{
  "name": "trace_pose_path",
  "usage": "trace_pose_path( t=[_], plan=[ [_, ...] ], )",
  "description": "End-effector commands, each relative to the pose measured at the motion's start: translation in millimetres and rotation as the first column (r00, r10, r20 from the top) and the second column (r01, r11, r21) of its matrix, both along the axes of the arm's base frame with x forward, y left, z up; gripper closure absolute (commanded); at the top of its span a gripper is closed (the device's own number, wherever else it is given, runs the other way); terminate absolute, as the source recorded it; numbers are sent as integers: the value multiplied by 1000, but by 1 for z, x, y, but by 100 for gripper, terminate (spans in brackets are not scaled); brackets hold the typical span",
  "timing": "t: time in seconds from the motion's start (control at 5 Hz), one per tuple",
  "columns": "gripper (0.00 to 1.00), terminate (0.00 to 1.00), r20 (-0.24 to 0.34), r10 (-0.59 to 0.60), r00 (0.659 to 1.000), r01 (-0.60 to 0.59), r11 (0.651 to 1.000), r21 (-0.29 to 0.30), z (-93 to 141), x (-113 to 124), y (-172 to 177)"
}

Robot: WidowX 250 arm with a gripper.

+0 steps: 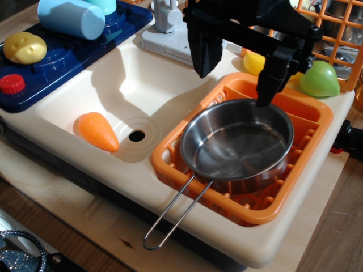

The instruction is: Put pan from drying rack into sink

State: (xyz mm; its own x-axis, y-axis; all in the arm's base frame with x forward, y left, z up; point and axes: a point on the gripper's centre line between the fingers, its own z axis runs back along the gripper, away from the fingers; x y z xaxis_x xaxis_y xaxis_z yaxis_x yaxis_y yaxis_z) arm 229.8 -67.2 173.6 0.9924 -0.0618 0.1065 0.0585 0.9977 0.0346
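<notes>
At the far left of the frame, a yellow toy potato [24,47] and a red knob [12,84] are sitting on the dark blue stovetop panel [68,62], with a light blue cup [71,18] lying on its side at the upper left. Moving right, the cream sink [122,79] is taking up the middle left, and an orange toy carrot [98,131] is lying in it just beside the drain hole [136,135]. A grey faucet base [167,34] is standing behind the sink at the top centre. Right of the sink, the orange drying rack [317,122] is holding the pan [238,144], which is resting inside it with its wire handle [173,218] sticking out over the rack's front rim toward the lower centre. The black claw [235,76] is hanging above the pan's far rim, its two fingers spread apart and gripping nothing. At the upper right, a green toy fruit [319,79] is sitting beside a tall orange wire basket [334,34]. Everything is sitting on a wooden table [68,209].
</notes>
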Motion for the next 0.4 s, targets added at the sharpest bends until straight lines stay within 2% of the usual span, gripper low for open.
trace_pose_path(
  t=[0.0,0.2],
  plan=[
    [0,0,0,0,1000,0,1000,0,0,0,0],
    [0,0,22,17,1000,-16,1000,-16,-9,2,-10]
  ],
)
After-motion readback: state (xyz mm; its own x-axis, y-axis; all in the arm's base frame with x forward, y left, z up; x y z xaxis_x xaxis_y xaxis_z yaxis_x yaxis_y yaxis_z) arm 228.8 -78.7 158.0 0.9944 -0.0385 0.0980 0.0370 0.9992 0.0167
